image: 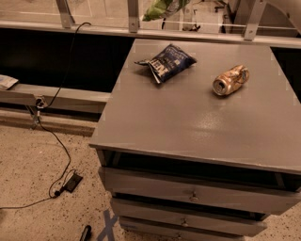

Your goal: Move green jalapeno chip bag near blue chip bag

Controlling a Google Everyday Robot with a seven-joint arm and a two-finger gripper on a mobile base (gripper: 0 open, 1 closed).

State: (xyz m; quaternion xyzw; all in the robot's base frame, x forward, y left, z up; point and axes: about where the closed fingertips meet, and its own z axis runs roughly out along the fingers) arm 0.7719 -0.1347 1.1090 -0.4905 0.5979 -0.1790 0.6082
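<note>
The green jalapeno chip bag [163,8] hangs in the air at the top edge of the camera view, above and behind the table's far edge; only its lower part shows. The gripper is out of view above the top edge, so its hold on the bag cannot be seen. The blue chip bag [165,62] lies crumpled on the grey table top [188,127], at the far left part. The green bag is higher than the blue bag and a little beyond it, not touching it.
A crushed gold can [230,80] lies on its side to the right of the blue bag. The table has drawers [188,193] at the front. A metal rail [94,29] runs behind. A black cable [51,141] trails over the speckled floor at left.
</note>
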